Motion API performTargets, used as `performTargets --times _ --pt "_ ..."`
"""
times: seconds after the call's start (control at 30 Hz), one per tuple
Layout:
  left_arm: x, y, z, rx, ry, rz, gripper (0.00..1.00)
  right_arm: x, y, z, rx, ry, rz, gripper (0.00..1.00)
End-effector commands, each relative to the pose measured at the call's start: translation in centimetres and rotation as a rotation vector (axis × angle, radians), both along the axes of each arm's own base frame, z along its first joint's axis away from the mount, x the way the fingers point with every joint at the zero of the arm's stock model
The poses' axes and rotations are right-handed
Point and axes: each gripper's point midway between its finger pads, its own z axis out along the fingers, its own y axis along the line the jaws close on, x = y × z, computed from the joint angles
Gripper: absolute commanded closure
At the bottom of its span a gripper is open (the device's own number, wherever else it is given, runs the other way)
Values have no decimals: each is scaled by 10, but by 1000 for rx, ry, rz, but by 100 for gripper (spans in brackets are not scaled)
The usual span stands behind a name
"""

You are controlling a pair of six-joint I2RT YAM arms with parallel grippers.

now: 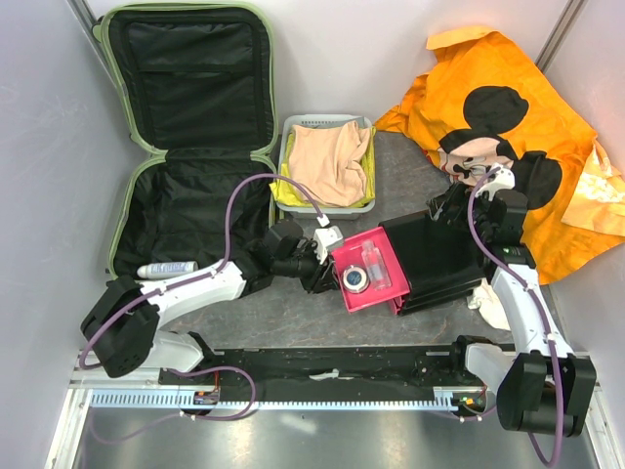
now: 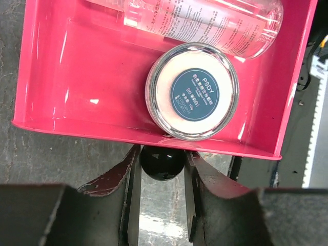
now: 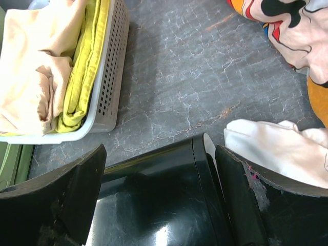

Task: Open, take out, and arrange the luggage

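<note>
Left gripper [image 2: 162, 154] pinched on black knob [image 2: 163, 164] of pink drawer [image 2: 77, 77], presumably to slide it, right gripper [image 3: 160, 159] wide open straddling black box [image 3: 154, 205], likely bracing it; opened luggage [image 1: 190, 215] lies ahead-left of left gripper.

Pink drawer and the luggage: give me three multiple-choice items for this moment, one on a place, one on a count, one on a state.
1. Where is the left pincer?
A. At the black knob on the pink drawer
B. At the drawer's back wall
C. Inside the drawer

2. How many items lie in the drawer?
A. One
B. Two
C. Four

3. The luggage is:
A. Zipped shut
B. Lying face down
C. Open, lid raised

Answers:
1 A, the knob sits between its fingers.
2 B, a round jar and a clear bottle.
3 C, black lining shows in both halves.
</note>
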Motion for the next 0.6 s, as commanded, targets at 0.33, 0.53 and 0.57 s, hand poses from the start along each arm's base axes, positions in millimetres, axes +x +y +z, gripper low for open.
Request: performTargets --times 0.33,0.53,0.57 --pt "8 -33 127 -348 -196 -13 98 -34 66 -49 178 187 146 8" --pt "24 -46 108 -339 -170 21 98 -36 85 -48 204 178 172 9" --pt "27 -50 110 -346 -169 29 99 -33 87 -44 214 156 166 9"
